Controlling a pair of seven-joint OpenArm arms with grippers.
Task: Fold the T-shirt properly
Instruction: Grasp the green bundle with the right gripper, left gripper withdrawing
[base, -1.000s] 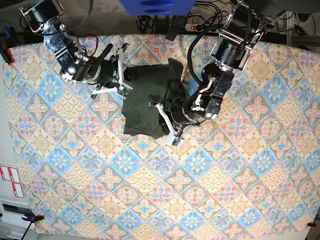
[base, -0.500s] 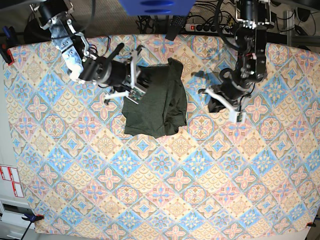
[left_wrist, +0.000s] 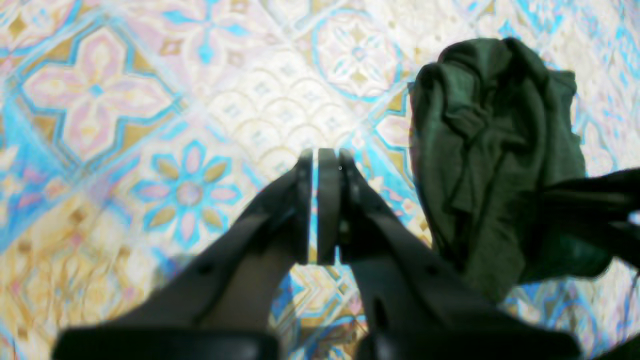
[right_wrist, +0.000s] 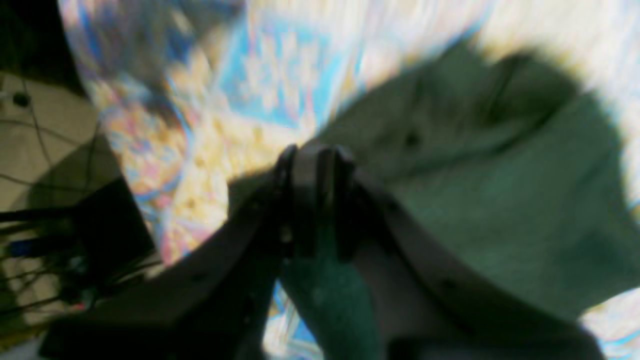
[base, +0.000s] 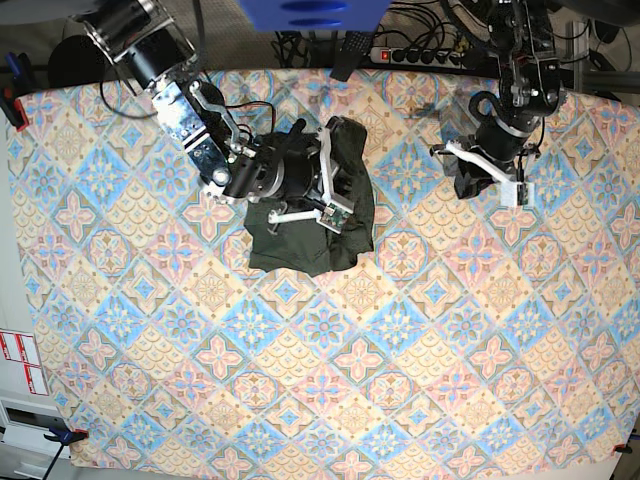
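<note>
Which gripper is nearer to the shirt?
Right. The right gripper is over the shirt, shut above its fabric. The left gripper is shut, off to the side above the bare cloth.

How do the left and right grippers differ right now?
The left gripper is shut on nothing, over bare patterned cloth away from the T-shirt. The right gripper is shut on nothing too, but over the T-shirt. Both are black.

One T-shirt (base: 305, 215), dark olive green, lies on one patterned desk (base: 330, 400). Two robot arms work above it: one left gripper (base: 487, 175) and one right gripper (base: 322, 185).
</note>
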